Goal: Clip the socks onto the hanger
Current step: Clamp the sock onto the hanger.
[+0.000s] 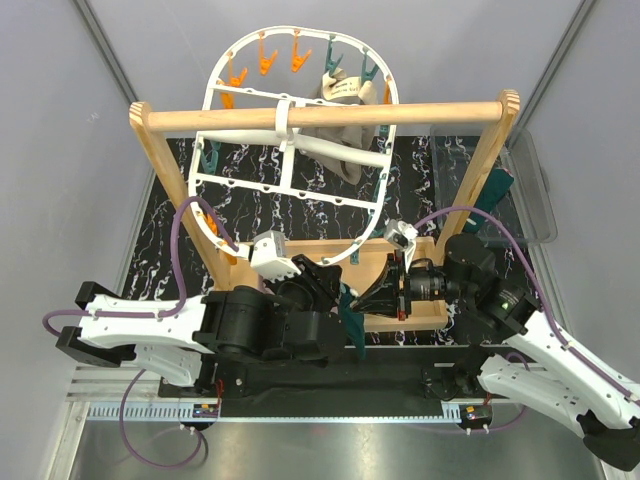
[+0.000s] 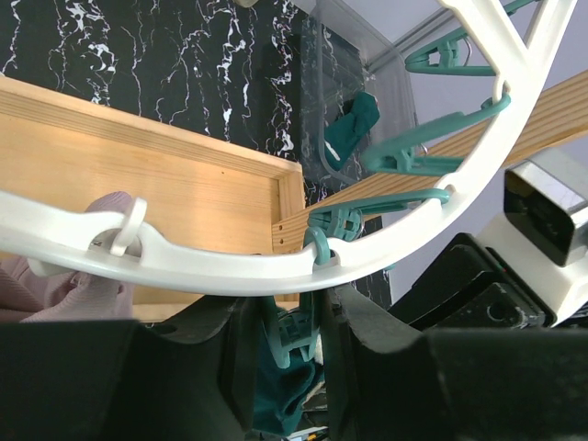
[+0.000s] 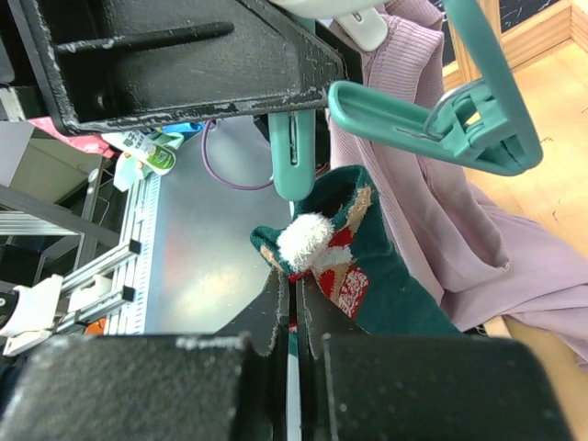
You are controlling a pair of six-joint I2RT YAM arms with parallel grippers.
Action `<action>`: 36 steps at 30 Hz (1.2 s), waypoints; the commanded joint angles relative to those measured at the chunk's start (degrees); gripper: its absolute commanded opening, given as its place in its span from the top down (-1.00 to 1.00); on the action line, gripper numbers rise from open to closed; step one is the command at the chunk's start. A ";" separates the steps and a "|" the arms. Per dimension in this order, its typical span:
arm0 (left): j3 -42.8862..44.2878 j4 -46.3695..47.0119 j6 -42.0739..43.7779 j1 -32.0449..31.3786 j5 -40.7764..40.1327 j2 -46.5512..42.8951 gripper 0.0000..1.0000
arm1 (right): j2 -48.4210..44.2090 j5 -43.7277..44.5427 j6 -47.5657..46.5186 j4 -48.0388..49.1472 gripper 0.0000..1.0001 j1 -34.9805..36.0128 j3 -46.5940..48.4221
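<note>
The white oval hanger [image 1: 284,165] hangs from a wooden rail; its near rim [image 2: 211,266] crosses the left wrist view. My left gripper [image 1: 335,285] [image 2: 292,308] is shut on a teal clothespin [image 2: 299,335] that dangles from that rim. My right gripper [image 1: 372,298] [image 3: 296,285] is shut on the edge of a dark teal sock [image 3: 367,276] with a white pompom and red pattern, held just under that clothespin's tip [image 3: 294,156]. The sock hangs down between the arms [image 1: 352,325]. A mauve-pink cloth [image 3: 432,184] [image 2: 83,285] hangs from the rim beside it.
The wooden rail stand [image 1: 330,115] spans the hanger, with its wooden tray base [image 2: 184,184] below. A clear bin [image 1: 530,190] at the right holds another teal sock [image 2: 354,124]. A grey-beige cloth [image 1: 340,90] hangs at the far rim near orange pins [image 1: 268,60].
</note>
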 commanded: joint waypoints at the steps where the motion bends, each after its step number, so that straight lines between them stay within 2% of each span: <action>1: 1.66 -0.25 -1.66 0.06 -1.12 -0.14 1.00 | 0.13 1.33 -1.59 0.52 1.00 0.65 2.64; 17: 2.90 -0.87 -1.84 0.06 -1.12 1.36 1.00 | 0.83 -0.43 -0.28 2.27 1.00 2.49 3.52; 36: 2.63 -0.52 -1.66 0.06 -0.95 1.09 1.00 | 0.92 3.44 0.87 4.73 1.00 3.90 3.79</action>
